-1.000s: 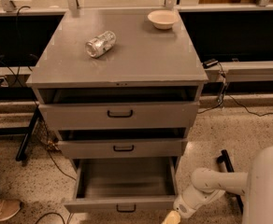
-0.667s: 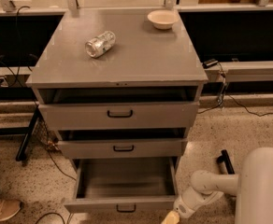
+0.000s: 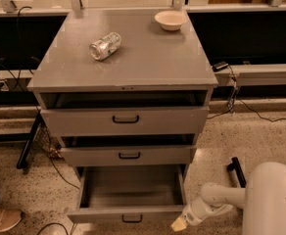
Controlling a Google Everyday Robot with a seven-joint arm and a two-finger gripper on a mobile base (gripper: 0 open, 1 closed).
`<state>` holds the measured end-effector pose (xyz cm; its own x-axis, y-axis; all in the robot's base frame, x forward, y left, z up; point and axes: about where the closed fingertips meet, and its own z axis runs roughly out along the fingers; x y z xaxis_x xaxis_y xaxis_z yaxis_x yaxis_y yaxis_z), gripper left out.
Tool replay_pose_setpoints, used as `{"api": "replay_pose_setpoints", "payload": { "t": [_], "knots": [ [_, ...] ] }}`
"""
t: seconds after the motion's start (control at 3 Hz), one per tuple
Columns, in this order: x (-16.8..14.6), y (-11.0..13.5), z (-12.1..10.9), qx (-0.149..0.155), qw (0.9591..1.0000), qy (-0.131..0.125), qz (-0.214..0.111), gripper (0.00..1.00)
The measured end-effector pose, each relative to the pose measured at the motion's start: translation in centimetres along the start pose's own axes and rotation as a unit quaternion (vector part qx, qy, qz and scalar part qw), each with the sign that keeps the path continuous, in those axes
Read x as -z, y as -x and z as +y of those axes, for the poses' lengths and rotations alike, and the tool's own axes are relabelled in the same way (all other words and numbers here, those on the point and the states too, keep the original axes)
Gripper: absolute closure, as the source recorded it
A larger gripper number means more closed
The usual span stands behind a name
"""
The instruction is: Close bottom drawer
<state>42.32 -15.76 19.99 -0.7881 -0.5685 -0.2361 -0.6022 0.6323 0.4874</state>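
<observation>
The bottom drawer (image 3: 128, 213) of the grey desk (image 3: 148, 62) stood pulled far out toward the camera, below the front edge of the desk, and its inside showed only a bare metal floor. The middle drawer (image 3: 128, 155) and the top drawer (image 3: 126, 122) above it were each open only a little. I judged that the bottom drawer is a stiff box of sheet metal which will not bend under a push. With nothing seen in it, it should be rather light and roll on its rails without much force. Its front panel is flat and probably smooth, so a push at one end could slip off or turn the drawer a little in its rails. The best place to press seemed to be the middle of the front panel, near the small black handle (image 3: 132, 218). No grasp is needed for closing, only a straight push toward the back edge of the desk. The gripper (image 3: 178, 223) was low near the floor, just beside the right end of the drawer's front panel, under the front right corner of the desk, and the white arm (image 3: 216, 199) came to it from the right. I could not tell if the gripper was open or closed, and I could not tell if it touched the panel. It held nothing that I could see. A can (image 3: 105, 46) lay on its side left of the middle of the desk top, and a bowl (image 3: 170, 19) stood near the back right corner.
</observation>
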Motion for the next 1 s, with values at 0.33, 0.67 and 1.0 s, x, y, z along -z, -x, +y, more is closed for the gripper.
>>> {"api": "replay_pose_setpoints", "payload": {
  "t": [0.33,0.67,1.0],
  "knots": [
    [-0.9,1.9,-1.7,0.018,0.9986,-0.026,-0.041,0.89],
    [-1.9,4.2,-2.8,0.043,0.9941,-0.041,-0.090,1.00],
    [-2.3,4.3,-2.9,0.042,0.9937,-0.039,-0.097,1.00]
  ]
}}
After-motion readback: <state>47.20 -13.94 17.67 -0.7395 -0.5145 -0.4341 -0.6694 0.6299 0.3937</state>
